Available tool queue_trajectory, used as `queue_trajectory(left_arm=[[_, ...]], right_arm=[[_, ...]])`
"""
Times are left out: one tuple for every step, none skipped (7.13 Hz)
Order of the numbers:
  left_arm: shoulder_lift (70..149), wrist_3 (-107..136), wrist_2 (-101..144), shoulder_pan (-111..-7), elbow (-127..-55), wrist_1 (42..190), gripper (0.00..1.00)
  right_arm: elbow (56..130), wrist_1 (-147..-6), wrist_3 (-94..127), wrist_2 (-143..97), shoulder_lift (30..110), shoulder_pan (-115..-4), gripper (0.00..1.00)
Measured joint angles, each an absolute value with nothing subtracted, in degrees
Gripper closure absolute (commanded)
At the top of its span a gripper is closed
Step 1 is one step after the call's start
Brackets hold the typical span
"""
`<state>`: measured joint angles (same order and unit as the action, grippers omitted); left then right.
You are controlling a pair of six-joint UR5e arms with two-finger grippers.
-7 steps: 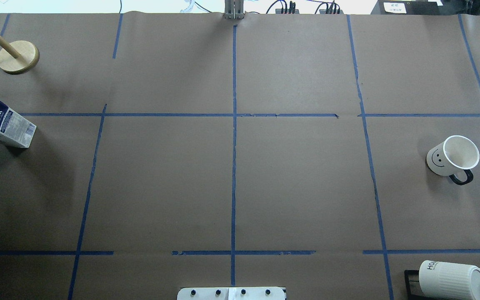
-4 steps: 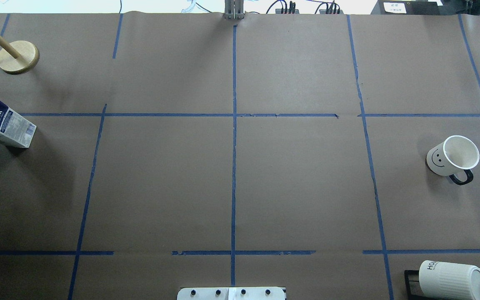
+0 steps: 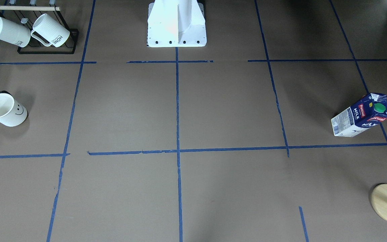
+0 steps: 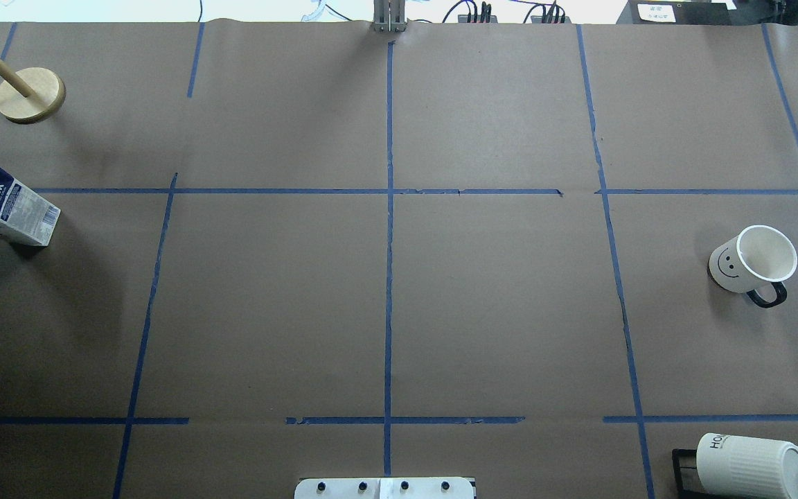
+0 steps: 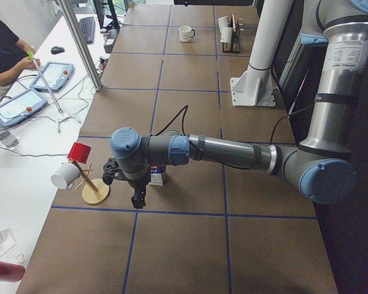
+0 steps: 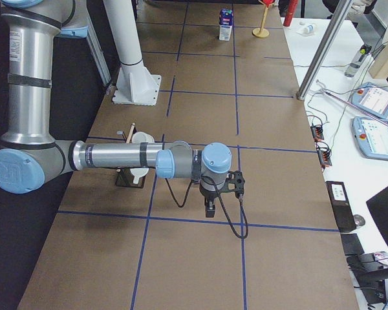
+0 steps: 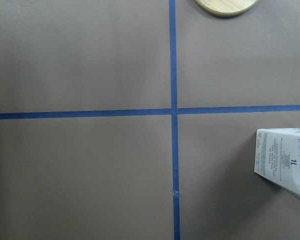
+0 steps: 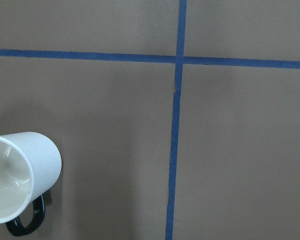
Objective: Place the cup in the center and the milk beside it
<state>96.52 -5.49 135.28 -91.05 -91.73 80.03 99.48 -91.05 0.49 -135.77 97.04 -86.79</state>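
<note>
Nothing on the table has shifted in the last second. The left gripper [image 5: 138,198] hangs near the milk [image 4: 5,203] and the right gripper [image 6: 209,208] near the cup [image 4: 752,262]. Both grippers are open. Both things stand far from the center [image 4: 389,191], so placing hasn't begun.

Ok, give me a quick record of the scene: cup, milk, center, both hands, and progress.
cup: upright on the robot's right side, far from the center
milk: upright at the robot's far left edge, green cap on
center: blue tape crossing, neither item on it
left hand: above the table near the milk; open
right hand: above the table near the cup; open
progress: nothing placed yet
</note>
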Motion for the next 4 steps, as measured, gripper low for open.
queue_trajectory(left_arm=[[96.43, -5.39, 135.44, -90.39, -91.61, 80.02, 0.0], [96.12, -5.51, 135.7, -89.9, -91.25, 80.15, 0.0], [95.42, -5.76, 135.98, -89.56, -90.89, 80.84, 0.0], [94.62, -5.82, 136.14, -89.4, -90.84, 82.19, 0.0]], right_arm=[[99.35, -90.46, 0.71, -135.79, 97.19, -86.7, 0.0], [99.2, -89.14, 1.89, -135.81, 97.23, -86.07, 0.0], [99.18, -86.48, 4.47, -135.83, 97.36, -84.53, 0.0], [99.22, -81.31, 9.9, -135.77, 97.58, -81.37, 0.0]])
